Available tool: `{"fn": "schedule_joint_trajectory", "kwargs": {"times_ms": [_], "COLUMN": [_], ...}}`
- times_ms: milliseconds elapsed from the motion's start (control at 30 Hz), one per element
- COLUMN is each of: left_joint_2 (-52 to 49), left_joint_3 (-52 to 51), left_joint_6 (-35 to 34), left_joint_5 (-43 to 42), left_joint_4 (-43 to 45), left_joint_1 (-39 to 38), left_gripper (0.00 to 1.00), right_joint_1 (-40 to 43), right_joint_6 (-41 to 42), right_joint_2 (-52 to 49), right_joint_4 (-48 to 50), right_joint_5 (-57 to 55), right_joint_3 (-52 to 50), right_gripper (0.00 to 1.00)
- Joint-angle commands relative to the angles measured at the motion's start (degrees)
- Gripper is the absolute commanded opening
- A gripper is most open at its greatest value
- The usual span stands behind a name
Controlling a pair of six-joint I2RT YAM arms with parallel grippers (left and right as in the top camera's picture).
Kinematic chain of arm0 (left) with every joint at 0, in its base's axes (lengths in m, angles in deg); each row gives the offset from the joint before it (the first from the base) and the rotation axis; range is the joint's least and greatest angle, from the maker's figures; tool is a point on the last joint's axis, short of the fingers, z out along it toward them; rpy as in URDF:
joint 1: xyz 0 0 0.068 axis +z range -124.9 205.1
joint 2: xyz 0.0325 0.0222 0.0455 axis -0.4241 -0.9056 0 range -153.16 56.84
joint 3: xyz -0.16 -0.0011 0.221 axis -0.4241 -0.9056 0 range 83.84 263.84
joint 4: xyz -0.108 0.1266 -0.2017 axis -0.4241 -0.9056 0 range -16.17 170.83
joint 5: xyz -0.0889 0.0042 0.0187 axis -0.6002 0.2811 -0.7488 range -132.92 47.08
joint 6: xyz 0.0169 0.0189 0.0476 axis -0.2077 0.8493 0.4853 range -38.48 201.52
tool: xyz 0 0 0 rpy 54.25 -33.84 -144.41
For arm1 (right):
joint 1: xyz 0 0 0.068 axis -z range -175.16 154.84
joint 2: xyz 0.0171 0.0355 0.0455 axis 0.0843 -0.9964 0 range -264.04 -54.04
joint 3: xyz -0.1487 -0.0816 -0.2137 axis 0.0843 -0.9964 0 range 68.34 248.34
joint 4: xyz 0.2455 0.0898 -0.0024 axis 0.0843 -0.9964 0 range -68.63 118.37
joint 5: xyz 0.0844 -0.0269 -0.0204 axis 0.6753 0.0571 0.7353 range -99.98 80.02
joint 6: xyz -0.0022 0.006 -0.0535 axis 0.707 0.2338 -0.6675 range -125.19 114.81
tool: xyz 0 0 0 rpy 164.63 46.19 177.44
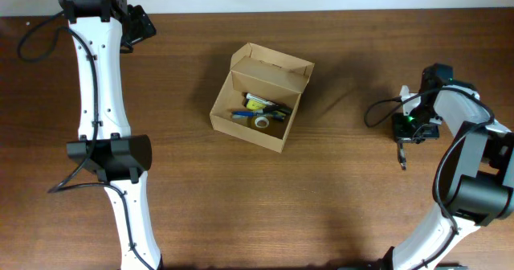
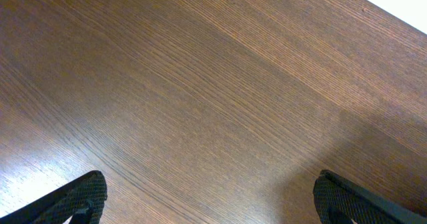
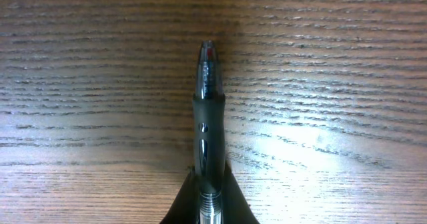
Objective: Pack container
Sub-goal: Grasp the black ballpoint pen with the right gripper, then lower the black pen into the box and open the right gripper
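right of the container (image 1: 274, 64), the right jaws pinch a pen (image 3: 208, 111).

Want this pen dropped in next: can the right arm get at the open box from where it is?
Probably yes. The right gripper is shut on the pen, only bare table lies between it and the container, the lid flap stands open, and the left arm is well aside.

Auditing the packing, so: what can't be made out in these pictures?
Box contents, overhead: too small to name each item.
Pen, right wrist: rear end cut off by the bottom edge and covered by the right gripper.
Left gripper, left wrist: only fingertips show; the rest is cut off by the bottom edge.
Box, both wrist views: out of frame.
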Motion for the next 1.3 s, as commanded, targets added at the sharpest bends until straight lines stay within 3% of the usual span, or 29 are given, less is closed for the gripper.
{"fn": "schedule_joint_trajectory", "kwargs": {"times_ms": [0,167,400,700,967,1267], "left_joint_2": [-0.5,-0.5,-0.5,-0.5,-0.5,-0.5], "left_joint_3": [0.4,0.4,0.4,0.4,0.4,0.4], "left_joint_6": [0.5,0.5,0.5,0.5,0.5,0.5], "left_joint_5": [0.6,0.6,0.6,0.6,0.6,0.6], "left_joint_4": [-0.1,-0.1,-0.1,-0.1,-0.1,-0.1], "left_joint_1": [0.3,0.3,0.3,0.3,0.3,0.3], "left_gripper": [1.00,1.00,1.00,1.00,1.00,1.00], "right_joint_1": [0.2,0.1,-2.2,-18.5,-38.7,-45.5], "right_joint_6": [0.3,0.3,0.3,-4.9,-21.1,-25.6], "right_joint_2": [-3.0,-2.0,-0.5,0.7,-1.7,-9.0], "right_joint_4": [0.5,-2.7,-13.4,-21.2,-21.3,-20.3], "right_joint_5": [5.1,9.0,12.1,11.9,11.9,11.4], "right_joint_3": [0.7,7.0,25.2,48.0,49.3,49.3], "right_gripper": [0.04,0.04,0.04,0.04,0.04,0.04]}}
